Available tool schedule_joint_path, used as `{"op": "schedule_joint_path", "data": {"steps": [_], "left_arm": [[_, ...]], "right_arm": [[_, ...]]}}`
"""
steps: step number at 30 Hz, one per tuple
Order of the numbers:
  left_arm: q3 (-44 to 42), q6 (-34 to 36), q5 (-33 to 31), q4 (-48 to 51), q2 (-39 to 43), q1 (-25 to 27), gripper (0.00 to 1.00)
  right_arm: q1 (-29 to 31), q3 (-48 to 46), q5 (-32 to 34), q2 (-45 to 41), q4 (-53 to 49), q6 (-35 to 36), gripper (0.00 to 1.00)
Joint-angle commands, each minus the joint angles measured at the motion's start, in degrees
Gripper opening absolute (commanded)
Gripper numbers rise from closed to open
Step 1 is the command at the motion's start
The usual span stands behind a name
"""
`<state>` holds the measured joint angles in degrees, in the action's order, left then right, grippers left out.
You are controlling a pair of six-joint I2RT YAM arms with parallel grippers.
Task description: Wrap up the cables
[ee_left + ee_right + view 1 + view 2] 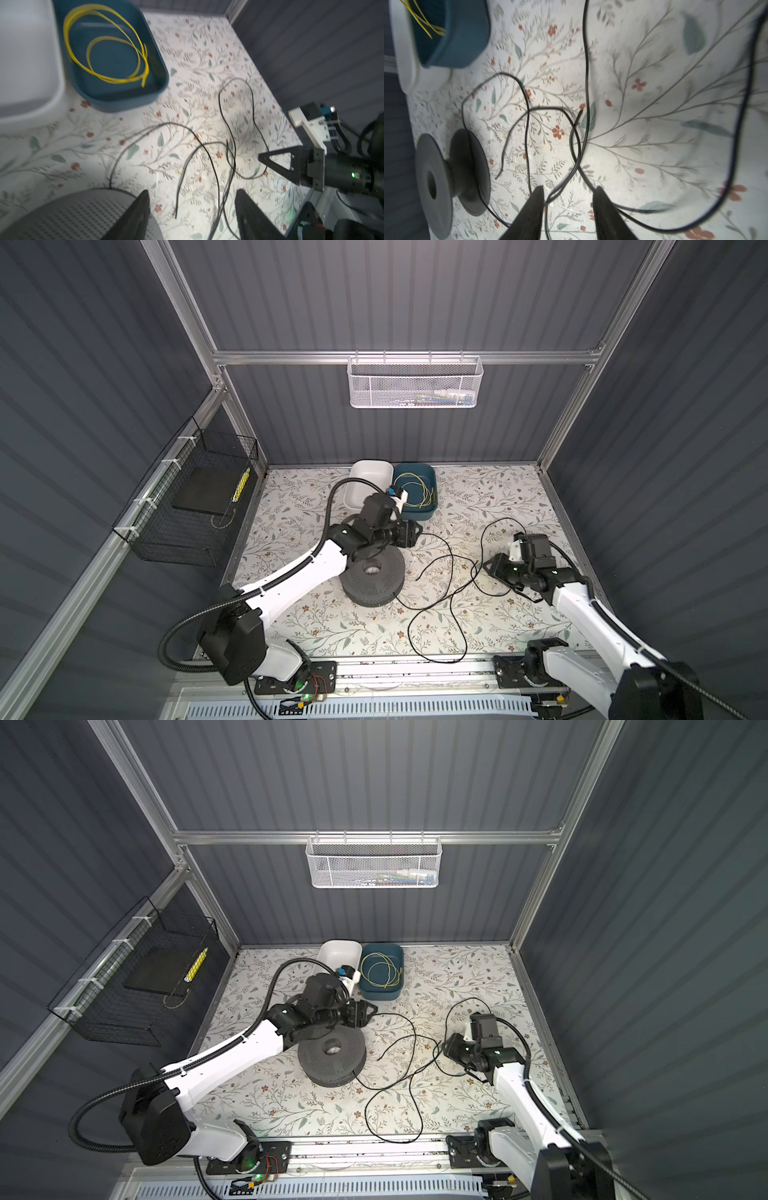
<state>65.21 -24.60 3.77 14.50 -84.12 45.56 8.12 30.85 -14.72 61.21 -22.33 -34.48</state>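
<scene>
Grey ribbed walls [395, 294] enclose the floral table [332, 630]. The black cable [586, 62] lies loose on it, right of centre in both top views. The left gripper [192, 193] gapes, empty; the right gripper [569, 188] has its jaws apart above the strands, empty.

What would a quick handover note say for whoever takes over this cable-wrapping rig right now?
Left gripper: open, empty, by the edge of the grey spool.
Right gripper: open, low over the table; strands of the black cable lie below the jaws, not between them.
Cable: sprawled in loose loops on the floral table, between the spool and the right arm; one strand runs to the spool.
Done: no turns show on the spool's core.
Left: grasp the cable and wrap all of it.
</scene>
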Motion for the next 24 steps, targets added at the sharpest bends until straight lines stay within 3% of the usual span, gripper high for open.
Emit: {"op": "schedule_joint_path", "data": {"steps": [1, 6, 8, 10, 13, 15, 17, 24], "left_arm": [[-0.1, 0.3, -2.2, 2.6, -5.0, 3.3, 0.59], [1.1, 0.3, -1.7, 1.3, -6.0, 5.2, 0.58], [0.5, 0.6, -2.4, 1.0, -4.8, 5.2, 0.58], [0.1, 1.0, -2.6, 1.3, -4.1, 5.2, 0.58], [-0.5, 1.3, -2.8, 2.0, -3.3, 5.2, 0.58], [-0.8, 1.6, -3.8, 2.5, -2.6, 5.2, 0.58], [-0.8, 2.0, -4.3, 2.9, -1.8, 5.2, 0.58], [0.5, 3.9, -6.7, 5.0, -0.7, 5.2, 0.58]], "right_arm": [[1.4, 2.3, 5.5, 7.9, 3.6, -0.2, 0.42], [1.5, 6.5, 8.9, 18.8, 6.3, 0.3, 0.42], [1.5, 7.1, 8.9, 21.2, 7.7, 0.7, 0.34], [1.5, 7.9, 10.6, 23.0, 8.0, 0.8, 0.33], [1.5, 9.1, 10.6, 24.9, 9.0, 1.5, 0.24], [1.5, 11.2, 10.3, 26.7, 7.4, 1.7, 0.1], [1.5, 11.6, 10.0, 26.8, 7.4, 2.0, 0.0], [1.4, 20.6, 16.6, 14.9, -2.8, 5.2, 0.0]]}}
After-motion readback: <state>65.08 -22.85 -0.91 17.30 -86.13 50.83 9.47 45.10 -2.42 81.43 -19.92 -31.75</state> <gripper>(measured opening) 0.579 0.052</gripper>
